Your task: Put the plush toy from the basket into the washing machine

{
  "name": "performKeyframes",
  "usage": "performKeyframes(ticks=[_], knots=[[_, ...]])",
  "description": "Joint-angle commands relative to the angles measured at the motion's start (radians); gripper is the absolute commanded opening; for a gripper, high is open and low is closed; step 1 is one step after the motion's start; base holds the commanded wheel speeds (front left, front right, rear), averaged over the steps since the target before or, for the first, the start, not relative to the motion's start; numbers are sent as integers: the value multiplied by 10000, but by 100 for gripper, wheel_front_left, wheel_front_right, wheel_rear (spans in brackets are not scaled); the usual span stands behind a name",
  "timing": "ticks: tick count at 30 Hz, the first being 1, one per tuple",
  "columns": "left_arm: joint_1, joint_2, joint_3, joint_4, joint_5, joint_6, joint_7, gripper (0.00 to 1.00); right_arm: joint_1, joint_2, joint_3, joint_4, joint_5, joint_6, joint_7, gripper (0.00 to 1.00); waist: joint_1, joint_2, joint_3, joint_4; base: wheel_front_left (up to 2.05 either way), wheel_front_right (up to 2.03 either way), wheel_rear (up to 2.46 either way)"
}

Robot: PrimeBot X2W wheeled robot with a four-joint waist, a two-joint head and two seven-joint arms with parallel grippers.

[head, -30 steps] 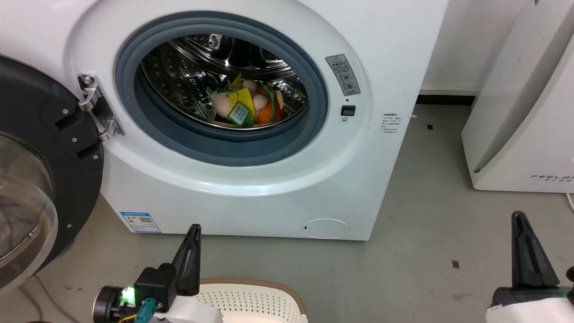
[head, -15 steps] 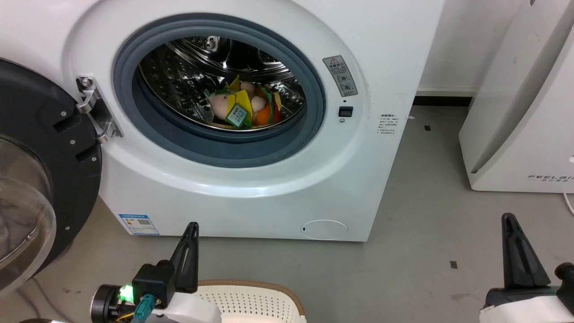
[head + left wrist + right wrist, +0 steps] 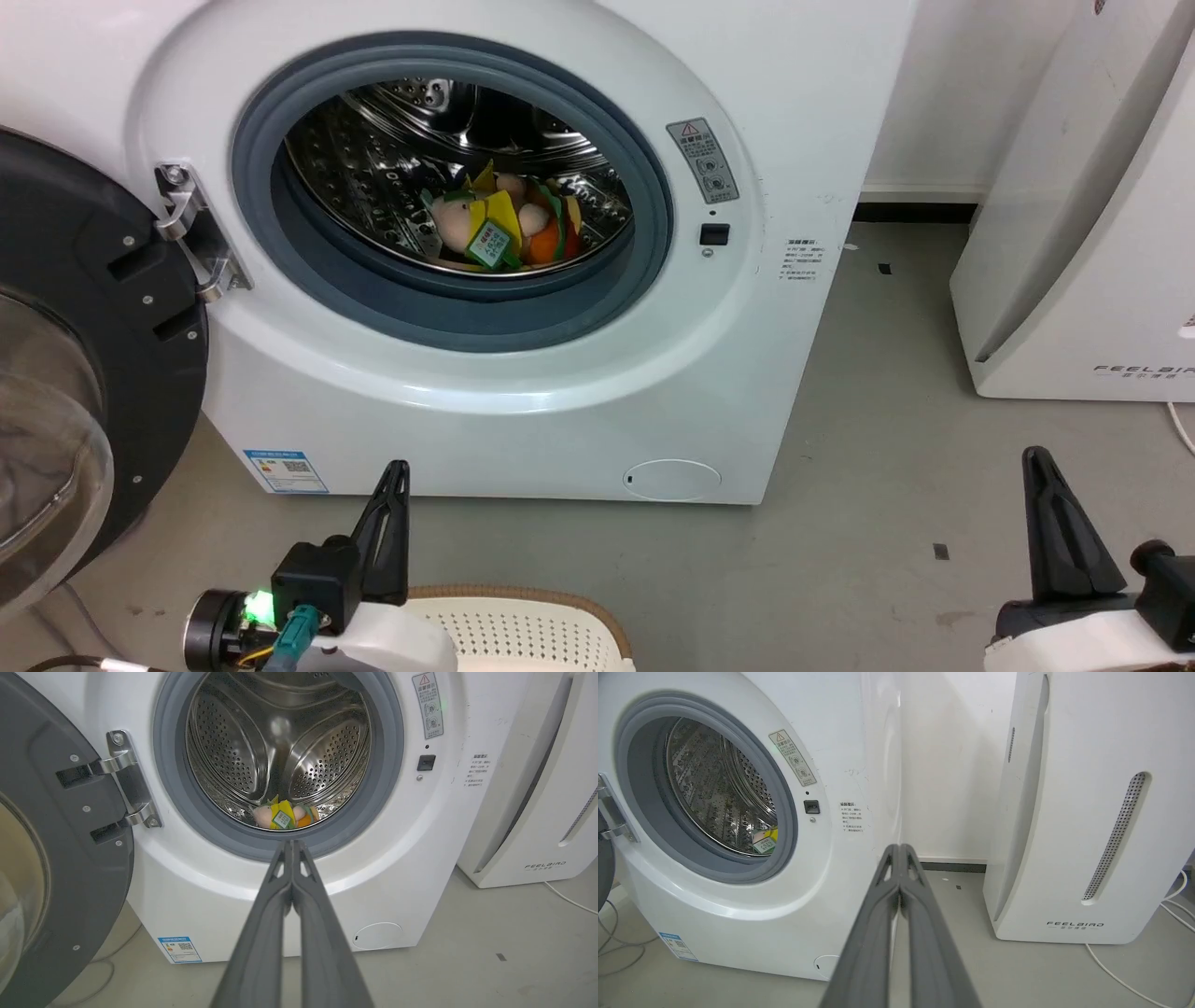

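Observation:
The plush toy (image 3: 499, 227) lies on the floor of the washing machine's (image 3: 523, 392) steel drum, orange bun and green tag showing; the left wrist view has the plush toy (image 3: 282, 815) low in the drum, and the right wrist view catches its tag (image 3: 765, 843). The round glass door (image 3: 56, 373) hangs open at the left. My left gripper (image 3: 397, 469) is shut and empty, low in front of the machine, above the basket (image 3: 523, 625). My right gripper (image 3: 1034, 459) is shut and empty over the floor at the right. Both pairs of fingers (image 3: 280, 914) (image 3: 887, 919) press together at the tips.
A white FEELBIRD appliance (image 3: 1092, 233) stands right of the washing machine against the wall. Grey floor (image 3: 887, 485) lies between them and before the machine. Cables (image 3: 1134, 975) trail on the floor by the appliance, and more (image 3: 616, 947) run at the machine's left.
The head camera has drifted a little, shifting the whole picture left and down. Both grippers stay shut and low. The plush toy lies still in the drum.

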Motion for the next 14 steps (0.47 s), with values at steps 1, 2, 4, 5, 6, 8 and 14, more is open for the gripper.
performKeyframes(ticks=[1,2,4,5,6,8,14], knots=[[41,-36,84,-83,101,-21,41,0,-159,-1,43,45,-62,-3,44,0,0,-1,-5,-6,0,0,0],[42,-43,98,-93,110,-27,61,0,-164,-1,57,50,-72,-3,65,0,0,-1,-9,-10,0,0,0],[44,-56,128,-112,129,-38,102,0,-174,-2,85,59,-92,-3,106,0,0,-1,-16,-19,0,0,0],[44,-56,128,-112,129,-38,102,0,-174,-2,85,59,-92,-3,106,0,0,-1,-16,-19,0,0,0],[45,-63,143,-121,138,-44,123,0,-179,-2,100,63,-101,-3,126,0,0,-1,-19,-23,0,0,0],[47,-76,173,-140,156,-55,164,0,-189,-2,128,72,-121,-4,168,0,0,-1,-26,-32,0,0,0],[53,-116,262,-197,212,-89,286,0,-219,-2,213,99,-180,-4,290,0,0,-1,-47,-58,0,0,0]])
